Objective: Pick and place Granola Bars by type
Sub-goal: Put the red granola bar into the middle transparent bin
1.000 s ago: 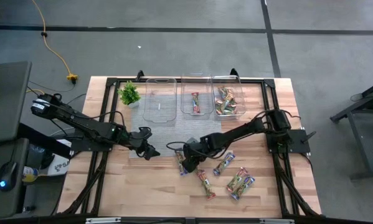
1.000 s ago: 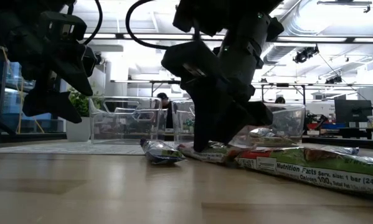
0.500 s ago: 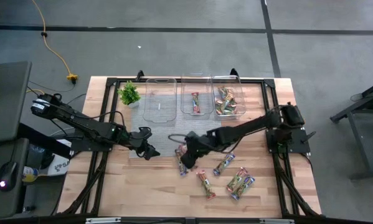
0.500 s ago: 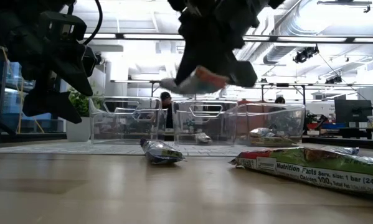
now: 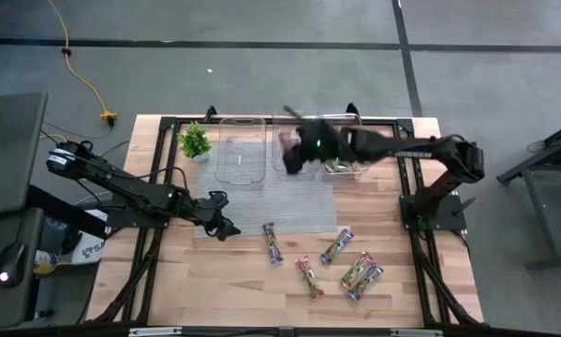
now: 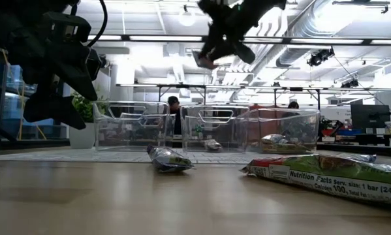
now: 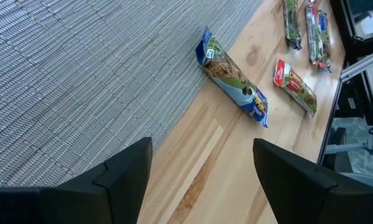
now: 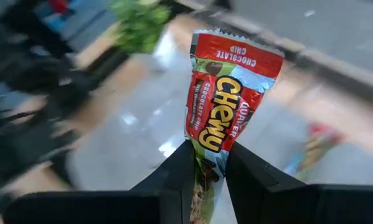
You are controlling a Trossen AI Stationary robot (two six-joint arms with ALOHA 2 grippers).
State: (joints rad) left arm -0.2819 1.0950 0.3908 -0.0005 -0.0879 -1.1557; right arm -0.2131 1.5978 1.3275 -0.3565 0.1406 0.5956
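The red-wrapped bar (image 8: 226, 106) stands up out of the right gripper (image 8: 205, 167), pinched by its lower end between fingers closed to a narrow gap, its long axis running straight on from the fingers. In the high view that right gripper (image 5: 294, 145) hangs above the far edge of the tabletop, over the middle clear tub (image 5: 293, 144), which already holds one red bar; the tub to its right (image 5: 344, 150) holds several green ones and the tub on the left (image 5: 242, 150) looks empty. So the drop turns on the bar sitting directly above the middle tub, with the tub below the gripper, and from above it seems close to that, though blur makes the exact line hard to judge. Five bars lie loose toward the near edge: a blue one (image 5: 273, 242), a red one (image 5: 309, 277), another blue one (image 5: 337, 245) and two together (image 5: 362, 275). The left gripper (image 5: 221, 225), jaws wide and empty, waits near the mat's (image 5: 289, 201) near left corner, nearest the blue one. A small plant (image 5: 195, 141) stands by the far left corner.
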